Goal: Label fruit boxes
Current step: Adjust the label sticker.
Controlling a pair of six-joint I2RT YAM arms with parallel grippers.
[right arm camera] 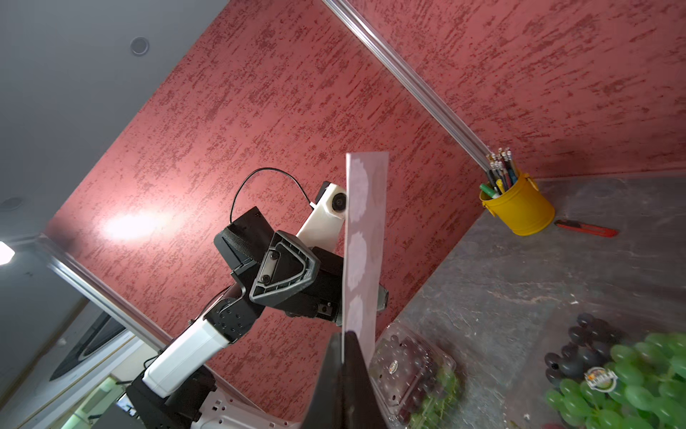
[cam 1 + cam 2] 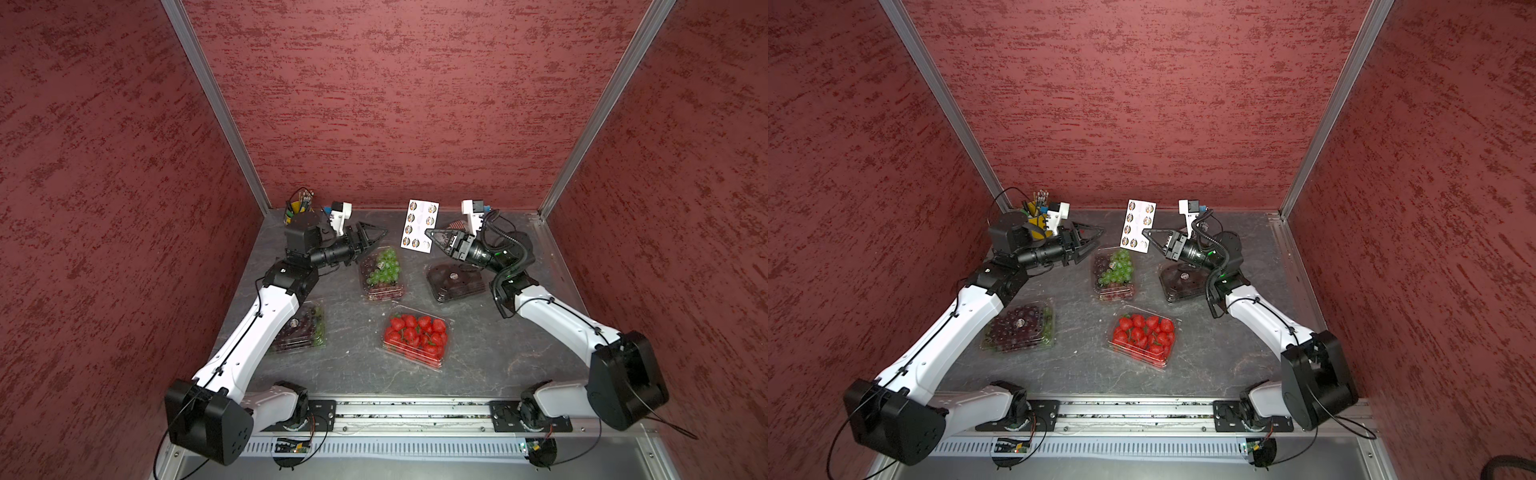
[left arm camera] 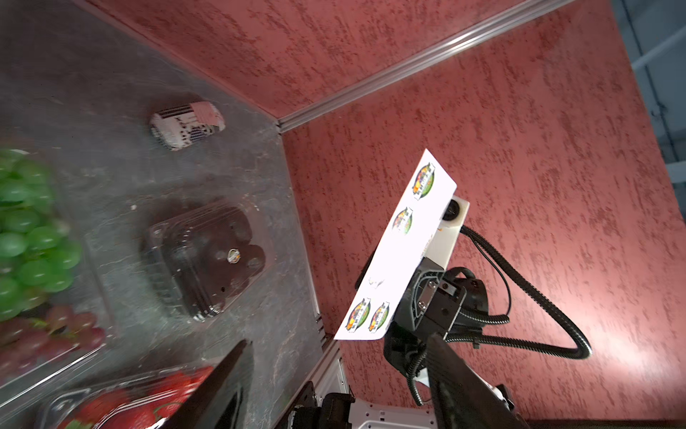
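Now, your left fingers (image 2: 371, 230) stand apart, empty; right fingers (image 2: 441, 237) clamped on the sheet (image 2: 417, 224). Strawberry box (image 2: 415, 337) looks light, thin, slippery; steady it by its rim

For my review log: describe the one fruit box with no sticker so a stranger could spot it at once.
On the grey table, look toward the middle of the side nearest the metal mounting rail. The strawberry box lies there. It alone holds bright red fruit, while the green grape box, dark grape box and dark fruit box each carry a round sticker.
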